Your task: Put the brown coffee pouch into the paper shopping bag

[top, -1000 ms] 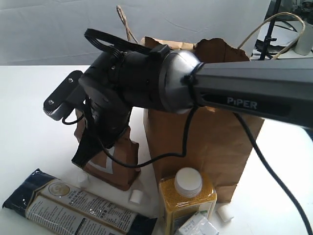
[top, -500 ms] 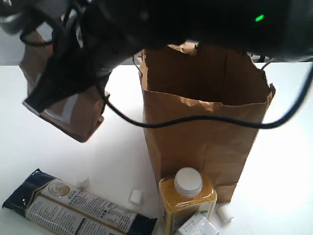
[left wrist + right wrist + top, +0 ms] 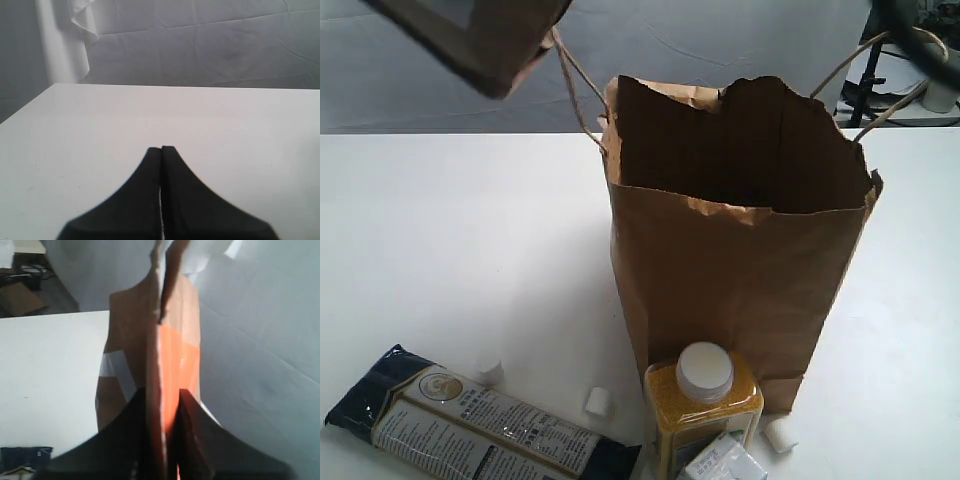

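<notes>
Right pincer was clamped on the brown coffee pouch, one finger on each face beside the orange strip. In the exterior view the pouch hung in the air, cut off by the frame's top edge, at about ten o'clock from the paper shopping bag and outside its open, ragged mouth. The bag stood upright on the white tabletop. A yellow bottle stood at its base at six o'clock, and a long dark-blue packet lay at seven o'clock. Left pincer had its fingers pressed together over the tabletop.
</notes>
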You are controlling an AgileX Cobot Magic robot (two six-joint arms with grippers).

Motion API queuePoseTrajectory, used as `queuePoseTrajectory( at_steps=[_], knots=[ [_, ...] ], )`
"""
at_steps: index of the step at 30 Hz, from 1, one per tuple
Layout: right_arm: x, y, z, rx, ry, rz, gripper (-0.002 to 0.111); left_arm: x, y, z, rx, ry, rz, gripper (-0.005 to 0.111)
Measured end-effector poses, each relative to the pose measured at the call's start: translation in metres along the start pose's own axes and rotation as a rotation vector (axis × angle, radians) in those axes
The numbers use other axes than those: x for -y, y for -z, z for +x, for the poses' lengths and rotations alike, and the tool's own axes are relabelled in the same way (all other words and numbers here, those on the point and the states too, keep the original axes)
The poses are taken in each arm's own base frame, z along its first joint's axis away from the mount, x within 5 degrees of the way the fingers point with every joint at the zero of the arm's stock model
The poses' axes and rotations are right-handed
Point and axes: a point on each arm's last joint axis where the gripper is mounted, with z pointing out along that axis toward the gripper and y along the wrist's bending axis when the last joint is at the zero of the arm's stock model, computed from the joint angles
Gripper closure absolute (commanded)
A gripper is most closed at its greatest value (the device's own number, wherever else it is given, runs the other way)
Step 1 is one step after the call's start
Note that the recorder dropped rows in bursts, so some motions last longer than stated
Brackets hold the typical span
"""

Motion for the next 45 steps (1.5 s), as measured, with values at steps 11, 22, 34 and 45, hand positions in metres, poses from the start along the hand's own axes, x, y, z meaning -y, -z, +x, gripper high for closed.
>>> queuePoseTrajectory(
  at_steps=[11,22,34,45],
  knots=[
    [0.036,0.021,0.005,-0.074,-0.019,0.356,0.108,0.000,0.000,0.000,0.000,0.000,0.000,0.107],
    [0.043,0.016,0.020,-0.212,-0.028,0.478,0.108,0.000,0.000,0.000,0.000,0.000,0.000,0.107],
    [0.028,-0.048,0.093,-0.553,-0.102,0.366,0.108,0.000,0.000,0.000,0.000,0.000,0.000,0.107],
    [0.021,-0.062,0.114,-0.697,-0.120,0.360,0.070,0.000,0.000,0.000,0.000,0.000,0.000,0.107]
  ],
)
